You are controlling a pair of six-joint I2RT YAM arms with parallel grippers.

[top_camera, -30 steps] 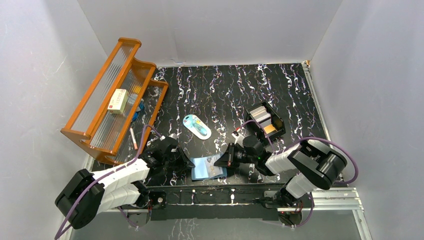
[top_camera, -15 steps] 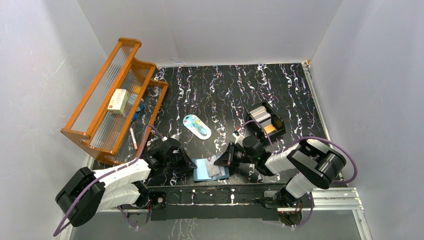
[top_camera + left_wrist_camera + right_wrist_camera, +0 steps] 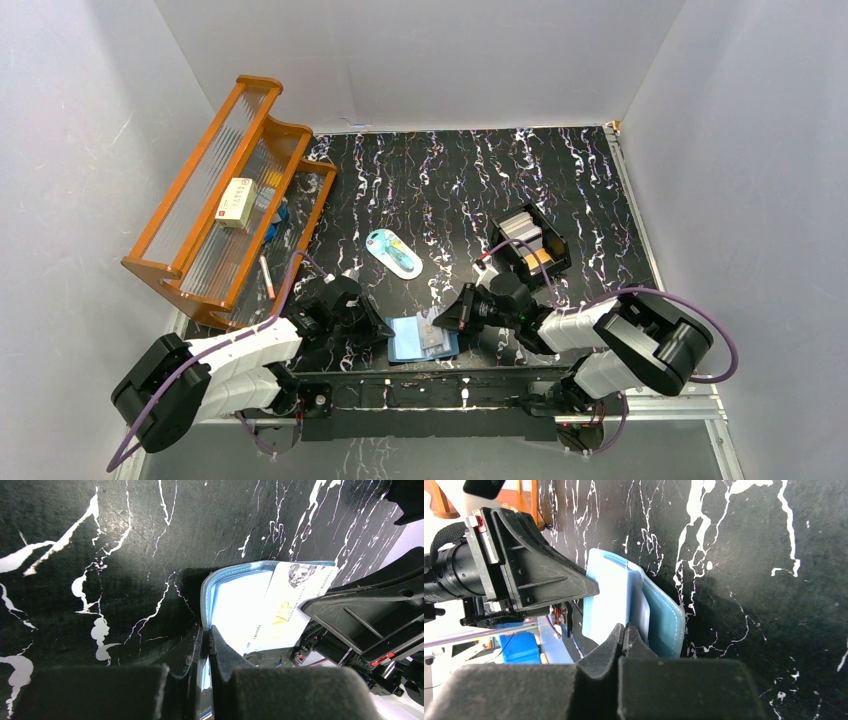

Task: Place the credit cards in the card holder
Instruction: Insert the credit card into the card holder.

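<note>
The card holder (image 3: 420, 340), a blue wallet, lies open near the table's front edge between my two grippers. My left gripper (image 3: 384, 332) is shut on its left edge; in the left wrist view (image 3: 207, 631) the fingers pinch the light-blue flap (image 3: 235, 605). A pale credit card (image 3: 295, 605) with gold "VIP" lettering lies slanted on the wallet's inside. My right gripper (image 3: 446, 322) is shut on that card's end; in the right wrist view (image 3: 625, 630) the card (image 3: 640, 611) stands against the teal cover (image 3: 666, 622). More cards (image 3: 522, 228) sit in a black box (image 3: 558, 246).
A light-blue oval item (image 3: 393, 252) lies mid-table. A wooden rack (image 3: 215, 205) stands at the left with a cream box (image 3: 237, 202) on it. The metal rail (image 3: 420, 385) runs just in front of the wallet.
The wallet has shifted slightly to the right and lies flatter. My right arm's elbow has swung outward to the right; its gripper stays at the wallet. The left gripper has barely moved.
</note>
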